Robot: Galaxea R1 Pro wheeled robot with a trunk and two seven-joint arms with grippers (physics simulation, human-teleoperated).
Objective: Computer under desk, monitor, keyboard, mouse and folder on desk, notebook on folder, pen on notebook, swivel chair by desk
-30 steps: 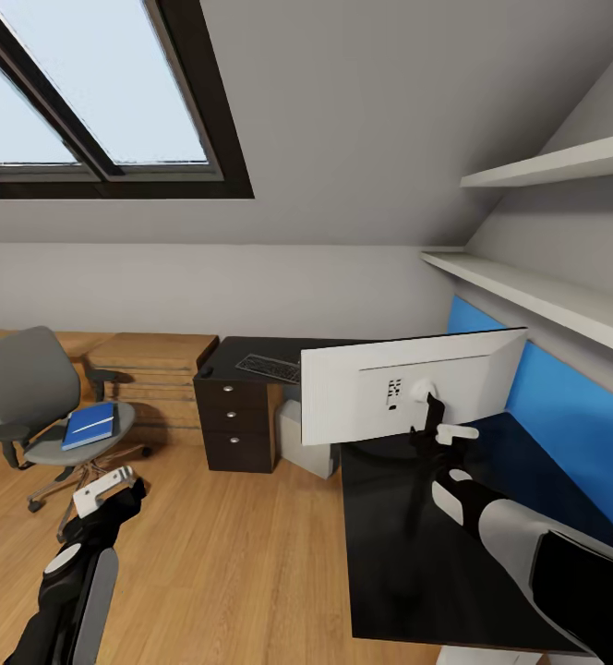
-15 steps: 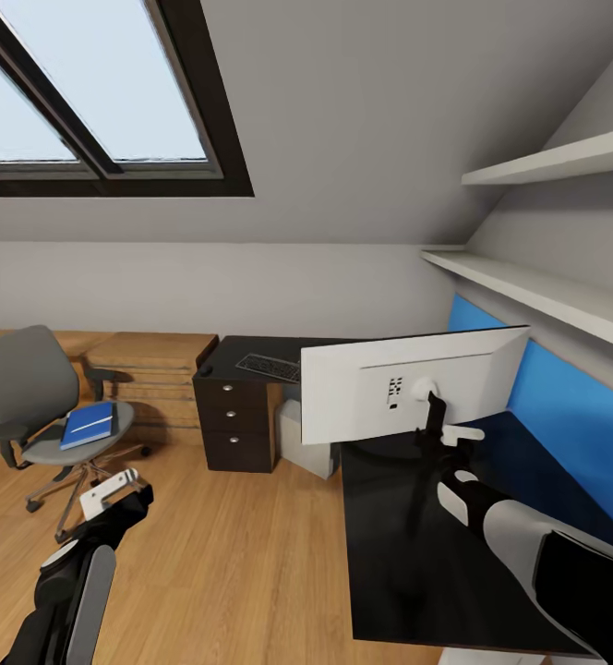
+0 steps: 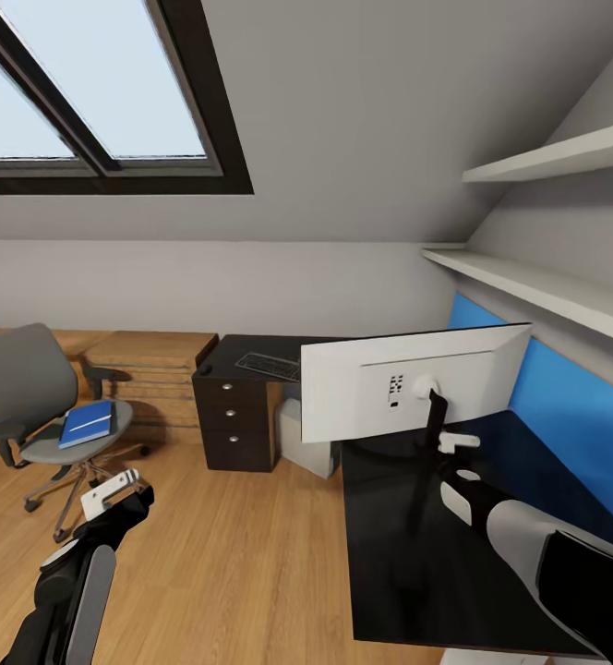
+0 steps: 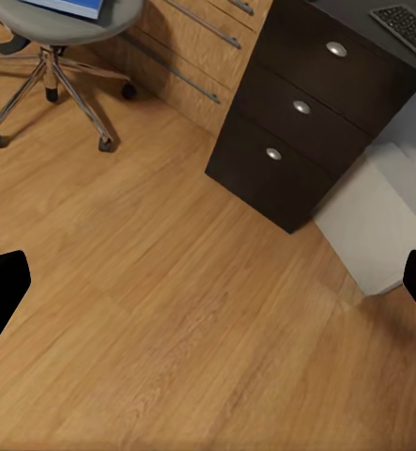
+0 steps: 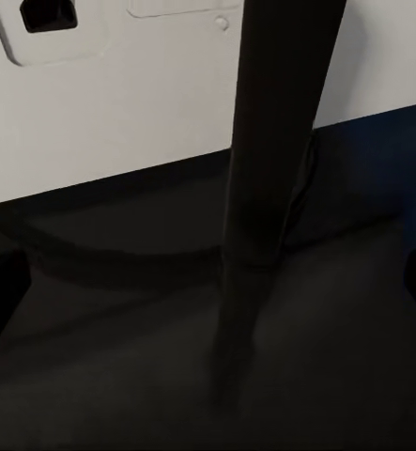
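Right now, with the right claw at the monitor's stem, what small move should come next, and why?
Probably draw the right claw straight back from the stem: the monitor already stands on the desk, and the wrist view shows the claw open, clear of the stem.

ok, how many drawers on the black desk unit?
3, stacked: top drawer, middle drawer, bottom drawer, each with a round knob. The desk may hide others.

Both arms are glossy black with pale grey panels, each ending in a black pincer.
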